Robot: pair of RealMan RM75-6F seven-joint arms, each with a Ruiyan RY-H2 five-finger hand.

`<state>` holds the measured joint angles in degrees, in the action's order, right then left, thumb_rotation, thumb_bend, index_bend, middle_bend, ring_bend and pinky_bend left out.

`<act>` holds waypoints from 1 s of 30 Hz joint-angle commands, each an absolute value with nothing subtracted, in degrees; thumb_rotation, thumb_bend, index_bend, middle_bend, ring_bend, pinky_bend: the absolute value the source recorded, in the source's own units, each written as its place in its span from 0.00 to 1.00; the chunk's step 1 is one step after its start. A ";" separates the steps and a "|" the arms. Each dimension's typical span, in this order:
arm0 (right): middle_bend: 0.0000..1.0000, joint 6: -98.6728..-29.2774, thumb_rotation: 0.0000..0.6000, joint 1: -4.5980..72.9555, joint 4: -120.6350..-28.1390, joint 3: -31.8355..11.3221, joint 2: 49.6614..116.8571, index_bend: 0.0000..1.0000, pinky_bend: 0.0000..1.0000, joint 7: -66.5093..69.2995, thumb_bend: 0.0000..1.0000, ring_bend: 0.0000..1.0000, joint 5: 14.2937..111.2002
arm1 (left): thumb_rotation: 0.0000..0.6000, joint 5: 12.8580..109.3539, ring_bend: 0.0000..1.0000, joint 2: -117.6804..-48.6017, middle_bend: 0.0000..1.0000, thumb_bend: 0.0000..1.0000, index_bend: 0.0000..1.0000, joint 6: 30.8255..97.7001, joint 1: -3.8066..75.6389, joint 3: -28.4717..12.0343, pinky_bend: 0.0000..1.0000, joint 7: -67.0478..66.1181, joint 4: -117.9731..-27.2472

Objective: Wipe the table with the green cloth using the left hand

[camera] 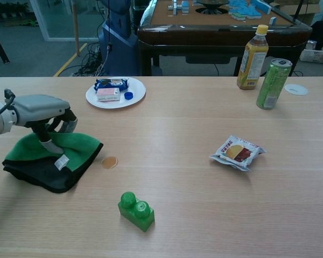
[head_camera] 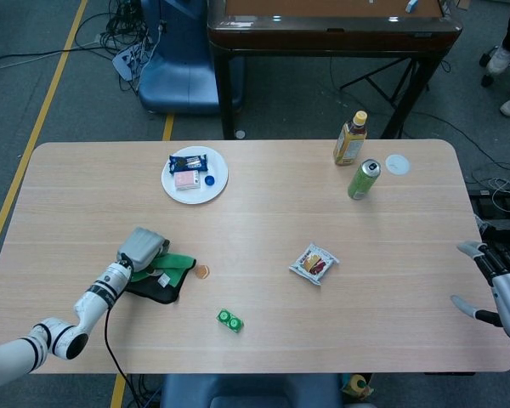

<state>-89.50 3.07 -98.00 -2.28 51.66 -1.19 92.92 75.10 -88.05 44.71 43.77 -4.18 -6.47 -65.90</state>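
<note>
Bunching under the left hand [camera: 43, 110], green cloth [camera: 51, 158] shows black underside.

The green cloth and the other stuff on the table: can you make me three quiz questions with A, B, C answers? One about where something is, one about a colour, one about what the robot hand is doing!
1. Where is the small brown spot?
A. Right beside the green cloth
B. On the white plate
C. Next to the can

2. What colour is the toy block?
A. Red
B. Green
C. Yellow

3. What is the left hand doing?
A. Hanging in the air, holding nothing
B. Gripping the bottle
C. Holding the green cloth

Answers:
1. A, the spot sits at the cloth's edge in both views.
2. B, the block is as green as the cloth.
3. C, the fingers curl down into the bunched cloth.
</note>
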 commanded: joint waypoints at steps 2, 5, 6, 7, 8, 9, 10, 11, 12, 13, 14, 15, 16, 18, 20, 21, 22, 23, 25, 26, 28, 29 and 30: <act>0.26 -89.78 1.00 2.86 -98.02 -2.23 51.48 0.23 0.19 -1.11 0.20 0.19 92.95 | 1.00 75.80 0.64 -89.58 0.63 0.14 0.60 44.79 44.54 -4.67 0.87 -5.41 -65.47; 0.26 -89.92 1.00 2.69 -98.04 -2.17 51.36 0.23 0.19 -1.00 0.20 0.19 92.95 | 1.00 75.76 0.64 -90.97 0.63 0.14 0.60 44.29 45.23 -5.00 0.87 -5.18 -64.85; 0.26 -89.93 1.00 2.64 -98.03 -2.14 51.34 0.23 0.19 -0.95 0.20 0.19 92.98 | 1.00 75.73 0.64 -91.61 0.63 0.14 0.59 44.07 45.53 -5.12 0.87 -5.28 -64.46; 0.26 -89.95 1.00 2.61 -98.01 -2.12 51.34 0.23 0.19 -0.91 0.20 0.19 93.01 | 1.00 75.67 0.64 -92.11 0.63 0.14 0.59 43.87 45.74 -5.18 0.87 -5.29 -64.15; 0.26 -89.95 1.00 2.58 -97.97 -2.09 51.33 0.23 0.19 -0.83 0.20 0.19 93.02 | 1.00 75.49 0.64 -92.77 0.63 0.14 0.59 43.57 45.98 -5.33 0.87 -5.14 -63.83; 0.26 -89.96 1.00 2.55 -97.95 -2.07 51.33 0.23 0.19 -0.80 0.20 0.19 93.02 | 1.00 75.36 0.64 -93.21 0.63 0.14 0.59 43.31 46.16 -5.42 0.87 -5.00 -63.69; 0.26 -89.98 1.00 2.51 -97.93 -2.06 51.32 0.23 0.19 -0.78 0.20 0.19 93.04 | 1.00 75.30 0.64 -93.61 0.63 0.14 0.59 43.08 46.34 -5.49 0.87 -4.87 -63.64; 0.26 -90.01 1.00 2.48 -97.92 -2.05 51.30 0.23 0.19 -0.76 0.20 0.19 93.04 | 1.00 75.29 0.64 -93.99 0.63 0.14 0.58 42.89 46.53 -5.52 0.87 -4.85 -63.63; 0.26 -90.04 1.00 2.45 -97.91 -2.04 51.28 0.23 0.19 -0.69 0.20 0.19 93.06 | 1.00 75.37 0.64 -94.49 0.63 0.14 0.58 42.65 46.79 -5.47 0.87 -4.94 -63.64; 0.26 -90.08 1.00 2.43 -97.89 -2.04 51.26 0.23 0.19 -0.64 0.20 0.19 93.08 | 1.00 75.47 0.64 -94.84 0.63 0.14 0.58 42.55 46.98 -5.48 0.87 -4.95 -63.70; 0.26 -90.13 1.00 2.39 -97.88 -2.04 51.24 0.23 0.19 -0.61 0.20 0.19 93.09 | 1.00 75.55 0.64 -95.34 0.63 0.14 0.58 42.48 47.22 -5.57 0.87 -4.80 -63.90; 0.26 -90.14 1.00 2.36 -97.86 -2.04 51.23 0.23 0.19 -0.61 0.20 0.19 93.08 | 1.00 75.55 0.64 -95.62 0.63 0.14 0.58 42.40 47.41 -5.73 0.87 -4.53 -64.23; 0.26 -90.17 1.00 2.33 -97.85 -2.03 51.22 0.23 0.19 -0.59 0.20 0.19 93.09 | 1.00 75.53 0.64 -95.85 0.63 0.14 0.58 42.42 47.60 -6.00 0.87 -4.21 -64.67; 0.26 -90.25 1.00 2.27 -97.83 -2.00 51.19 0.23 0.19 -0.52 0.20 0.19 93.17 | 1.00 75.59 0.64 -96.37 0.63 0.14 0.58 42.85 48.05 -6.72 0.87 -3.68 -65.78; 0.26 -90.32 1.00 2.20 -97.80 -1.98 51.18 0.23 0.19 -0.47 0.20 0.19 93.20 | 1.00 75.64 0.64 -96.83 0.63 0.14 0.57 42.90 48.58 -7.08 0.87 -3.98 -66.47; 0.26 -90.35 1.00 2.17 -97.78 -1.98 51.17 0.23 0.19 -0.43 0.20 0.19 93.20 | 1.00 75.68 0.64 -97.12 0.63 0.14 0.57 42.85 48.88 -7.12 0.87 -4.57 -66.55; 0.26 -90.39 1.00 2.14 -97.76 -1.98 51.16 0.23 0.19 -0.37 0.20 0.19 93.20 | 1.00 75.70 0.64 -97.39 0.63 0.14 0.57 42.77 49.16 -7.07 0.87 -5.33 -66.47; 0.26 -90.51 1.00 2.06 -97.73 -1.98 51.15 0.23 0.19 -0.26 0.20 0.19 93.19 | 1.00 76.28 0.63 -97.97 0.63 0.14 0.57 42.89 49.68 -6.74 0.87 -7.13 -65.73; 0.26 -90.75 1.00 1.86 -97.59 -1.94 51.13 0.23 0.19 -0.08 0.20 0.19 93.16 | 1.00 76.37 0.63 -99.44 0.63 0.14 0.56 43.05 50.28 -6.29 0.87 -10.64 -63.51; 0.26 -90.85 1.00 1.74 -97.52 -1.91 51.10 0.23 0.19 0.03 0.20 0.19 93.10 | 1.00 76.05 0.63 -100.07 0.63 0.14 0.56 42.83 50.47 -6.10 0.87 -12.10 -62.42; 0.26 -91.09 1.00 1.52 -97.40 -1.85 51.03 0.23 0.19 0.20 0.20 0.19 93.07 | 1.00 75.39 0.63 -100.68 0.63 0.14 0.56 42.51 50.55 -5.95 0.87 -13.67 -61.02; 0.26 -91.18 1.00 1.42 -97.33 -1.82 51.00 0.23 0.19 0.29 0.20 0.19 93.04 | 1.00 75.00 0.63 -100.85 0.63 0.14 0.56 42.35 50.53 -5.89 0.87 -14.37 -60.42; 0.26 -91.29 1.00 1.31 -97.25 -1.80 50.98 0.23 0.19 0.41 0.20 0.19 93.01 | 1.00 74.54 0.63 -101.02 0.63 0.14 0.56 42.30 50.44 -5.83 0.87 -15.20 -59.68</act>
<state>-91.26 1.34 -97.28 -1.82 51.00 0.37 93.03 75.24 -100.19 42.56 50.17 -6.14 -13.83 -60.99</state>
